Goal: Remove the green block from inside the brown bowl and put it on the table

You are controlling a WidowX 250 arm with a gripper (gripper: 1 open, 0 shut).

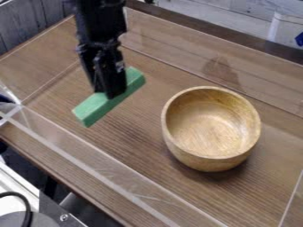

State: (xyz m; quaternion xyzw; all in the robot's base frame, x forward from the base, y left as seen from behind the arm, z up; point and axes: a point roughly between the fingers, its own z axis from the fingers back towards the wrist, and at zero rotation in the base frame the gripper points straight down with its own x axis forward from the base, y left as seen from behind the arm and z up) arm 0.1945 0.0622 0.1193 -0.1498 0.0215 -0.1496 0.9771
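The green block [99, 105] is a bright green bar held at a slant just above the table [142, 151], left of centre. My black gripper [109, 86] comes down from the top and is shut on the green block's middle. The brown bowl [211, 126] stands to the right of the block, apart from it, and its hollow shows nothing inside.
Low clear acrylic walls [71, 146] run along the table's front and left edges. A white object [284, 27] sits past the far right corner. Bare wood lies between the block and the bowl.
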